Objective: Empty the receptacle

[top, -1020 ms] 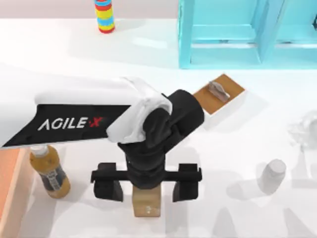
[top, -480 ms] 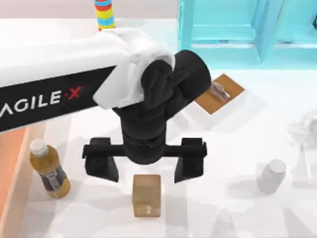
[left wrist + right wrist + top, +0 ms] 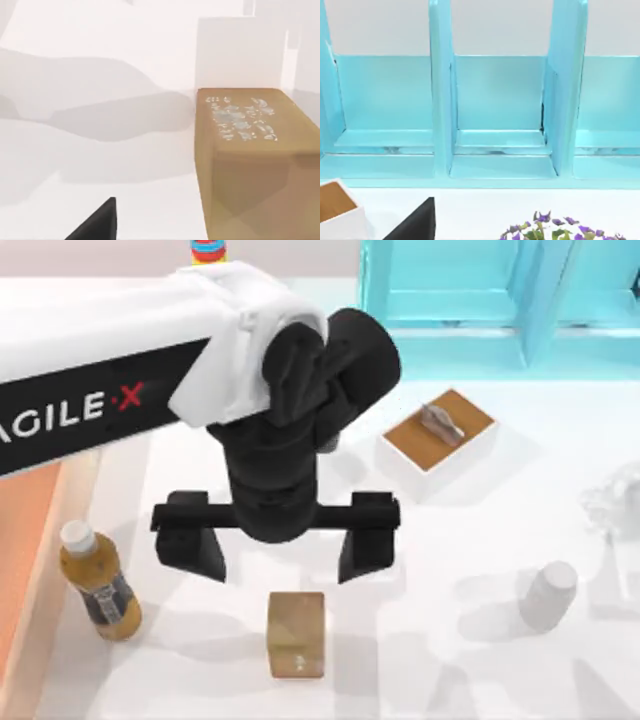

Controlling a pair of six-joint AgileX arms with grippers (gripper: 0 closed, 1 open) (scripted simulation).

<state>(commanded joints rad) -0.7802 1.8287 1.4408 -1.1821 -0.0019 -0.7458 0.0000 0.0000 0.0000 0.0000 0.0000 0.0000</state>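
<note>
Fingers spread wide and holding nothing, our left end effector (image 3: 277, 548) hangs above the white desk (image 3: 470, 660), just behind a small tan block (image 3: 295, 633) that lies free on the surface; the left wrist view shows that block (image 3: 252, 165) close up. The receptacle (image 3: 30, 560) sits at the desk's left edge, with a bottle of amber liquid (image 3: 98, 580) standing just outside its wall. A white box with a brown top (image 3: 438, 440) rests right of the end effector, before the turquoise shelf unit (image 3: 480, 300). Our right wrist view faces that shelf unit (image 3: 495, 110); we cannot tell the right end effector's opening.
</note>
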